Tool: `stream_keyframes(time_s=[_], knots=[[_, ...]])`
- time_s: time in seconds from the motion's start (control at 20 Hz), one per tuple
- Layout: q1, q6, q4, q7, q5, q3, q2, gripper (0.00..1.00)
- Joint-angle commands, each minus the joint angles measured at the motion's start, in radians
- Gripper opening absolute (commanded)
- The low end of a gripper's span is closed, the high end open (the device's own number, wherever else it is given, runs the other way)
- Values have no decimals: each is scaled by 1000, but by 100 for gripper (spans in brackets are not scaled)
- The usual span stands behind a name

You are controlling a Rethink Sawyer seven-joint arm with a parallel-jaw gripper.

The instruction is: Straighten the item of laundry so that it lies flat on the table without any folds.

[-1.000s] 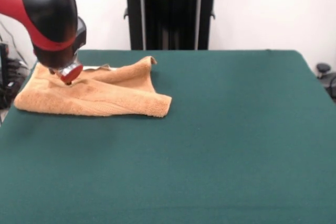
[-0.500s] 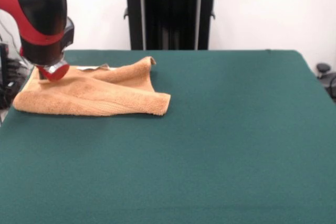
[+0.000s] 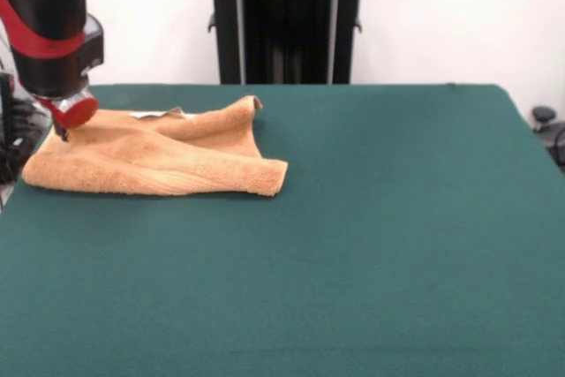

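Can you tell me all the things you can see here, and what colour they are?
towel: one, orange-tan, rumpled with folds, at the table's left side in the front view
table: one, dark green, fills most of the picture
stand: one, black, behind the table's far edge
white scrap: one, peeks out behind the towel; too little shows to say what it is
arm: one, red and black, upper left
gripper: one, red tip, at the towel's left end
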Motion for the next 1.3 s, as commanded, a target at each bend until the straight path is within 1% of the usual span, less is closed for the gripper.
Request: stream_keyframes(time_s=[0.05, 0.2, 0.25, 0.3, 0.4, 0.45, 0.7, 0.85, 1.05, 1.3], knots=[[-51, -101, 162, -174, -31, 160, 7, 0], [-51, -81, 154, -182, -50, 159, 3, 0], [-32, -89, 139, -194, -87, 145, 1, 0], [-20, -79, 126, -202, -119, 142, 0, 100], [-21, -74, 123, -211, -124, 147, 1, 100], [-30, -46, 125, -209, -106, 155, 3, 100], [-54, -54, 155, -154, -86, 178, 6, 100], [-59, -54, 157, -151, -83, 182, 9, 100], [-54, -40, 151, -151, -80, 184, 4, 100], [-40, 10, 145, -137, -53, 185, -14, 100]])
